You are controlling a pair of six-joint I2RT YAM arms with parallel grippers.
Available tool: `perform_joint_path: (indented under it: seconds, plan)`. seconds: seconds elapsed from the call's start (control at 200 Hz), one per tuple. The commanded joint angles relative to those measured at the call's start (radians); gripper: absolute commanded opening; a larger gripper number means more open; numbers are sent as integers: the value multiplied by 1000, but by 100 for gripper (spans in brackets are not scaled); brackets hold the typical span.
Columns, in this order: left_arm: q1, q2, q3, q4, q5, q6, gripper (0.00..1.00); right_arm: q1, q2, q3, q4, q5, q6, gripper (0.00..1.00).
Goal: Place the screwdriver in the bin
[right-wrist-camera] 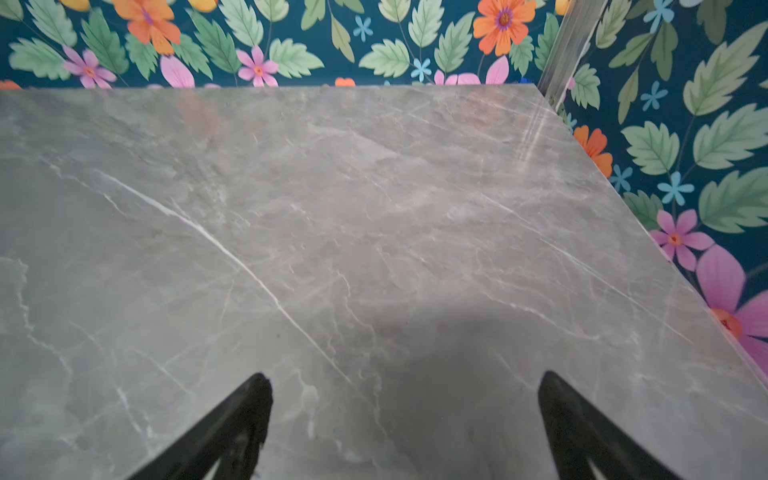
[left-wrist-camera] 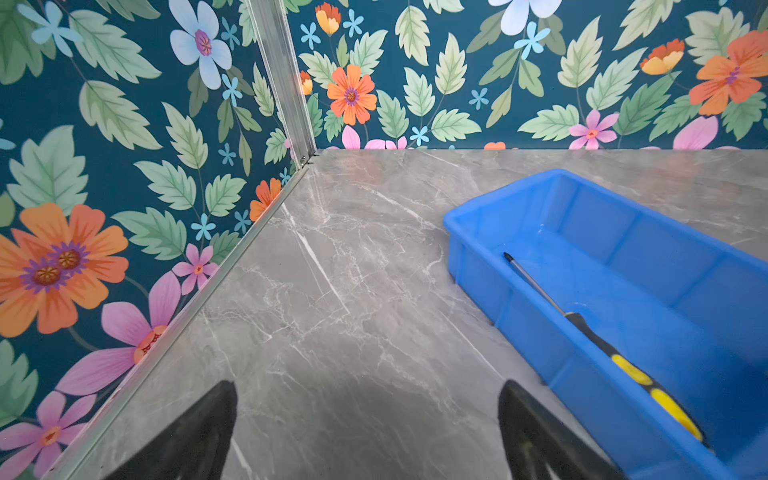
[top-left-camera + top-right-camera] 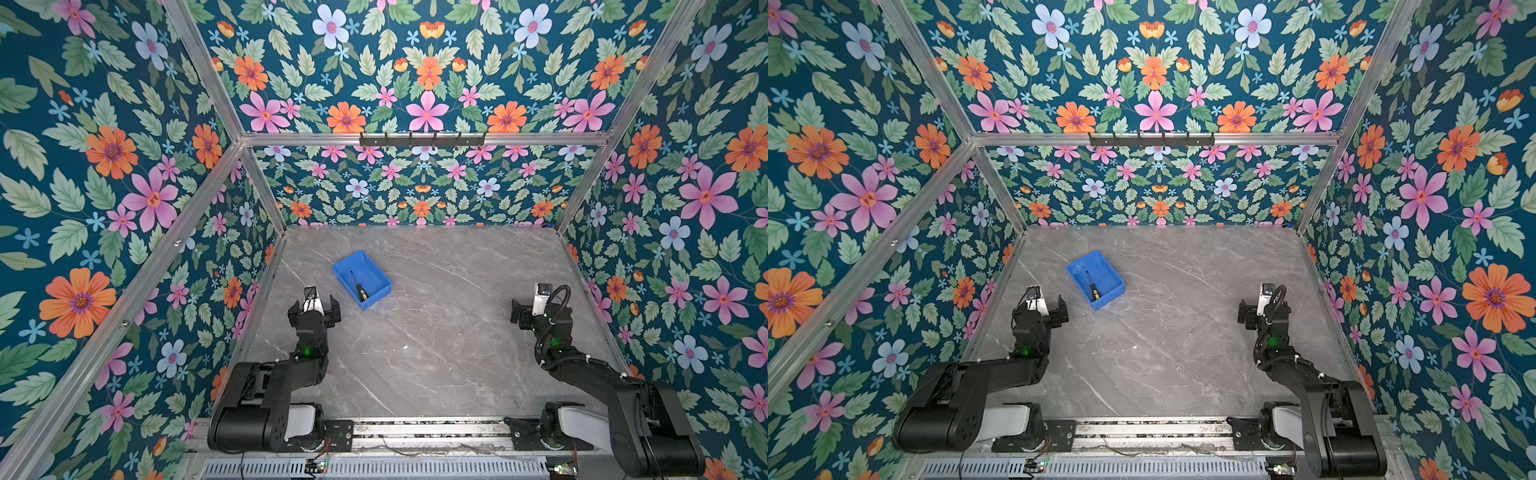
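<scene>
The bright blue bin (image 3: 368,266) (image 3: 1101,266) sits on the marble table, left of centre, turned at an angle. The screwdriver (image 3: 358,286) (image 3: 1091,286) lies flat inside it, with its black-and-yellow handle toward the bin's near corner. The left wrist view shows the bin (image 2: 623,232) with the screwdriver (image 2: 582,328) along its inner wall. My left gripper (image 3: 314,302) (image 3: 1040,306) (image 2: 368,386) is open and empty, just near-left of the bin and apart from it. My right gripper (image 3: 539,308) (image 3: 1263,308) (image 1: 404,376) is open and empty over bare table at the right.
Floral walls and aluminium frame posts (image 3: 266,195) close in the grey marble table (image 3: 436,332) on three sides. A black hook rail (image 3: 422,139) hangs on the back crossbar. The arm bases stand on a rail (image 3: 428,430) at the near edge.
</scene>
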Motion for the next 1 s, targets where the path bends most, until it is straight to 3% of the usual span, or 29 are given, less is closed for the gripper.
perform_joint_path:
  seconds: [0.0, 0.15, 0.345, 0.995]
  plan:
    - [22, 96, 4, 266, 56, -16, 99, -3, 80, 14, 154, -7, 44, 99]
    - [57, 242, 14, 388, 82, -38, 99, -2, 208, 20, 254, -10, 35, 99]
    - [67, 216, 94, 184, 61, -66, 99, -4, 208, 46, 202, -12, 41, 99]
    - [65, 226, 87, 220, 57, -58, 100, -14, 208, 52, 191, -21, 48, 99]
